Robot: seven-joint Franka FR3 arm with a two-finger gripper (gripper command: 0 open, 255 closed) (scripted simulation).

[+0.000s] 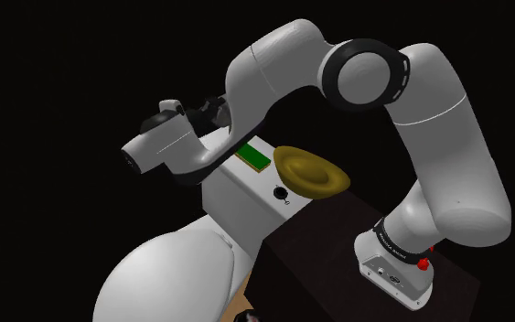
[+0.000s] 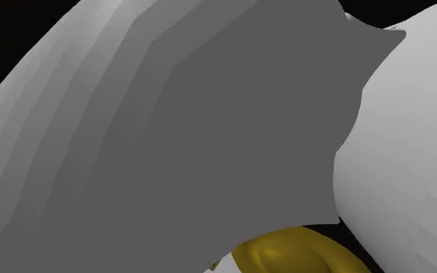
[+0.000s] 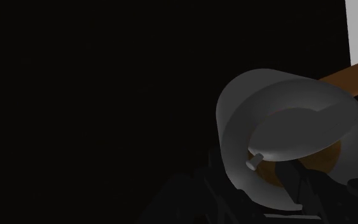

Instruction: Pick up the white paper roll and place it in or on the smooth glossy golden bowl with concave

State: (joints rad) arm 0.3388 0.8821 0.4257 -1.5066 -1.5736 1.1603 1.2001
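Fingers in shadow: we cannot tell whether they are parted or closed.
We see the grey-looking paper roll (image 3: 234, 127) close before them; the golden bowl (image 1: 312, 171) lies near a green block (image 1: 253, 155).

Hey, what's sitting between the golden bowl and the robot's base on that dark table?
Nothing; in the shoulder view, the dark tabletop is bare between the golden bowl and the arm's base.

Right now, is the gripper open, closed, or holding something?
Gripper: cannot be told. A grey roll sits close in front of the wrist camera, but whether it is gripped isn't visible.
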